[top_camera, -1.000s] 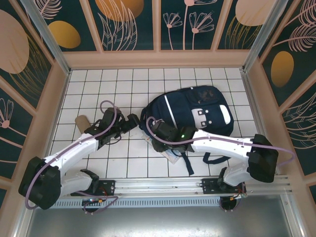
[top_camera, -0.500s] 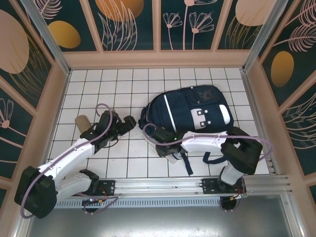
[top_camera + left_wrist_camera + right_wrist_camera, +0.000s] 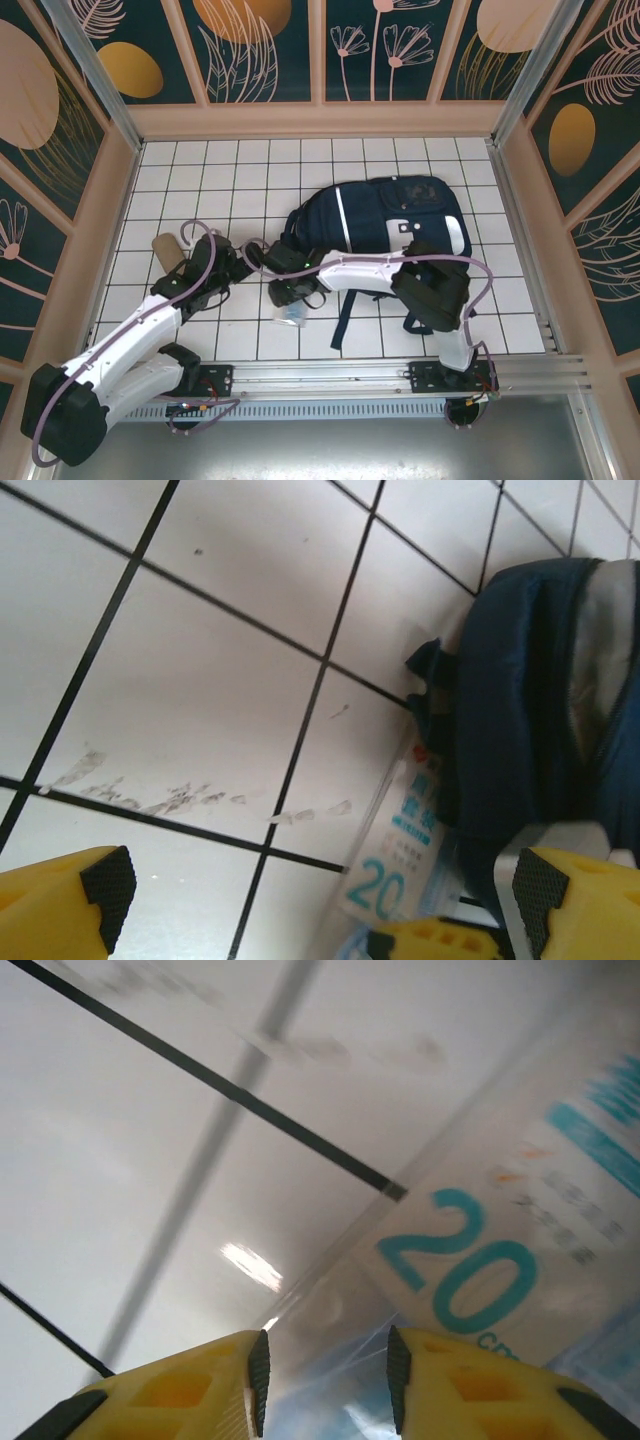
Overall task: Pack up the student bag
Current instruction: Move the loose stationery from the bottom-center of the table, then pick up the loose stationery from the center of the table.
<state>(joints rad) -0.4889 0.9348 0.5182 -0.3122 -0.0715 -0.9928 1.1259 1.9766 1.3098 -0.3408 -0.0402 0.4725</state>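
The student bag [image 3: 380,222], dark navy with white stripes, lies flat at centre right of the tiled floor; its open edge with grey lining [image 3: 600,630] shows in the left wrist view. A clear plastic packet printed "20" [image 3: 293,316] [image 3: 400,840] [image 3: 480,1260] lies just left of the bag's near corner. My right gripper [image 3: 290,293] [image 3: 325,1360] reaches left across the bag's front and is part open low over the packet's corner, its yellow fingers [image 3: 230,1380] on either side. My left gripper [image 3: 243,262] [image 3: 325,900] hangs wide open over bare tile, left of the packet, holding nothing.
A brown cylinder [image 3: 167,250] lies on the tiles left of the left arm. A black strap [image 3: 345,305] trails from the bag toward the near rail [image 3: 330,375]. Wooden walls [image 3: 320,120] enclose the floor on three sides.
My right gripper has swept about a tile to the left, and the packet has gone with it. The bag's strap swung left too. The left gripper drew back slightly, still open.
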